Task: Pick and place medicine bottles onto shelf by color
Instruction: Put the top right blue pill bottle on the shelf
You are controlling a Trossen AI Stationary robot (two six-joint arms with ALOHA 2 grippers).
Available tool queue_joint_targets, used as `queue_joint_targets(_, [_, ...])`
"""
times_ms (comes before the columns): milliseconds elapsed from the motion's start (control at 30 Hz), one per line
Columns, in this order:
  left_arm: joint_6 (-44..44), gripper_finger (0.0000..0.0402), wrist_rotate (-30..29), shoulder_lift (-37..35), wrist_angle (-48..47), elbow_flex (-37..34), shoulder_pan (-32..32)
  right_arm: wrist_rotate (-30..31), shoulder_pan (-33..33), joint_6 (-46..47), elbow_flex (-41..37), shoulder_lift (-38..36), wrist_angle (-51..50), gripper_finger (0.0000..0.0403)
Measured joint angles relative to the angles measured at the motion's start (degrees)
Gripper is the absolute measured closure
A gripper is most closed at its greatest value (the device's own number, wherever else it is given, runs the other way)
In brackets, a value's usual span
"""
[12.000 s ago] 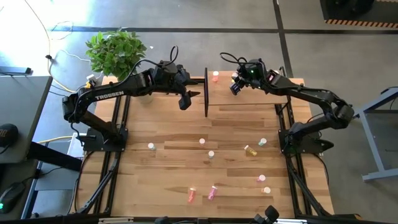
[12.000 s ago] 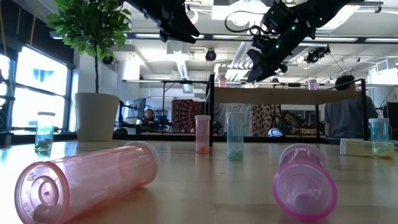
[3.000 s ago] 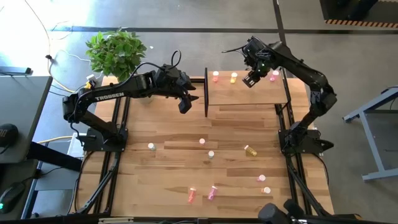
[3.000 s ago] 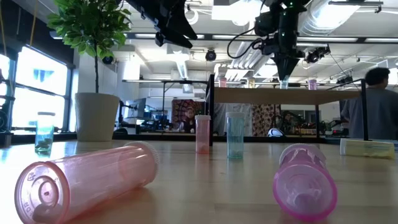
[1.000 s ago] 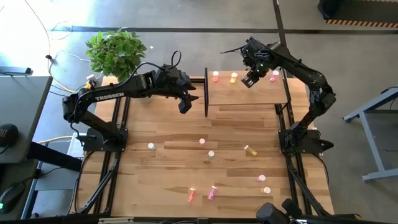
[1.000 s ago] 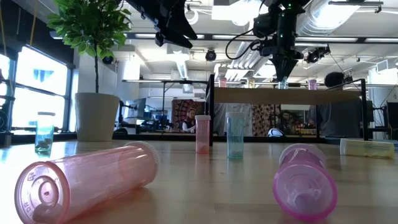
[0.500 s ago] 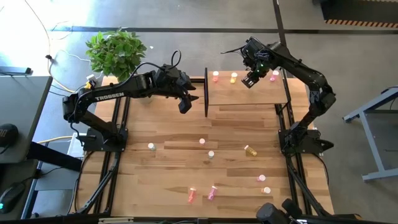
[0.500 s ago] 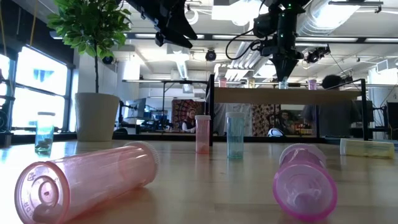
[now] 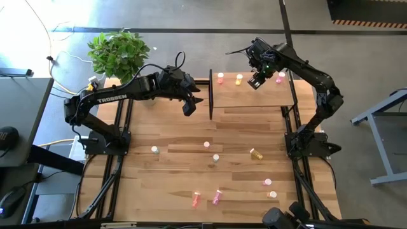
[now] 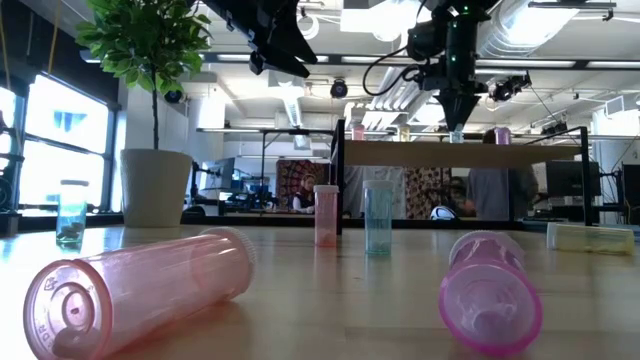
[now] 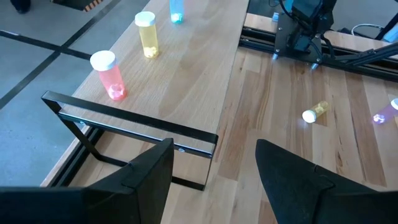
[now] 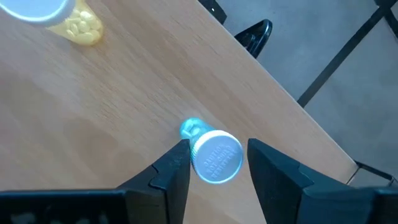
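Four bottles on the shelf point(image 9: 254, 98), do I count that right?
— Yes. From above, the shelf lies at twelve to one o'clock of the table point(image 9: 165, 172). Along its far edge stand a red-pink bottle point(image 9: 220, 78), a yellow bottle point(image 9: 239, 79), a blue-tinted bottle point(image 12: 216, 157) and a magenta bottle point(image 9: 280, 77), each apart from its neighbour.

Which one is the right gripper point(image 9: 256, 82) at?
— The blue-tinted bottle. It stands upright on the board with its white cap up. The pincer points straight down over it, one finger on each side of the cap.

Clenched on it?
— No, let go. The fingers are parted, and on one side a sliver of wood shows between finger and cap.

Where is the left gripper point(image 9: 188, 108)?
— At eleven o'clock, in the air over the table, just beside the black end frame point(image 9: 210, 94) of the shelf and not touching it. Its fingers point(image 11: 149, 171) are half open with nothing between them.

What lies loose on the table?
— Eight bottles. One pale bottle point(image 9: 154, 150) stands alone at nine o'clock. Two more point(image 9: 206, 145) point(image 9: 215, 157) stand near the middle. A yellow one point(image 9: 255, 154) lies on its side at three o'clock. Two point(image 9: 268, 182) point(image 9: 273, 194) sit close together at four to five o'clock, and two pink ones point(image 9: 196, 199) point(image 9: 217, 196) lie at six o'clock, near the front edge.

Anything else on the table?
— A potted plant point(image 9: 119, 54) at ten to eleven o'clock, on the table, at the corner.
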Motion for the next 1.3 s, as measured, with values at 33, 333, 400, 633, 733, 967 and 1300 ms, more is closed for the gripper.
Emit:
queue_joint_targets(33, [0.0,0.0186,0.0,0.0,0.0,0.0,0.0,0.0,0.0,0.0,0.0,0.0,0.2,0.0251])
queue_joint_targets(333, [0.0,0.0186,0.0,0.0,0.0,0.0,0.0,0.1,0.0,0.7,0.0,0.0,0.9,0.0251])
queue_joint_targets(400, [0.0,0.0186,0.0,0.0,0.0,0.0,0.0,0.1,0.0,1.3,0.0,0.0,1.7,0.0251])
queue_joint_targets(633, [0.0,0.0186,0.0,0.0,0.0,0.0,0.0,1.5,0.0,1.5,0.0,0.0,2.2,0.0251])
queue_joint_targets(733, [0.0,0.0186,0.0,0.0,0.0,0.0,0.0,2.5,0.0,1.5,0.0,0.0,2.2,0.0251])
queue_joint_targets(967, [0.7,0.0186,0.0,0.0,0.0,0.0,0.0,2.2,0.0,1.5,0.0,0.0,2.2,0.0251])
queue_joint_targets(1300, [0.9,0.0186,0.0,0.0,0.0,0.0,0.0,1.9,0.0,1.5,0.0,0.0,2.2,0.0251])
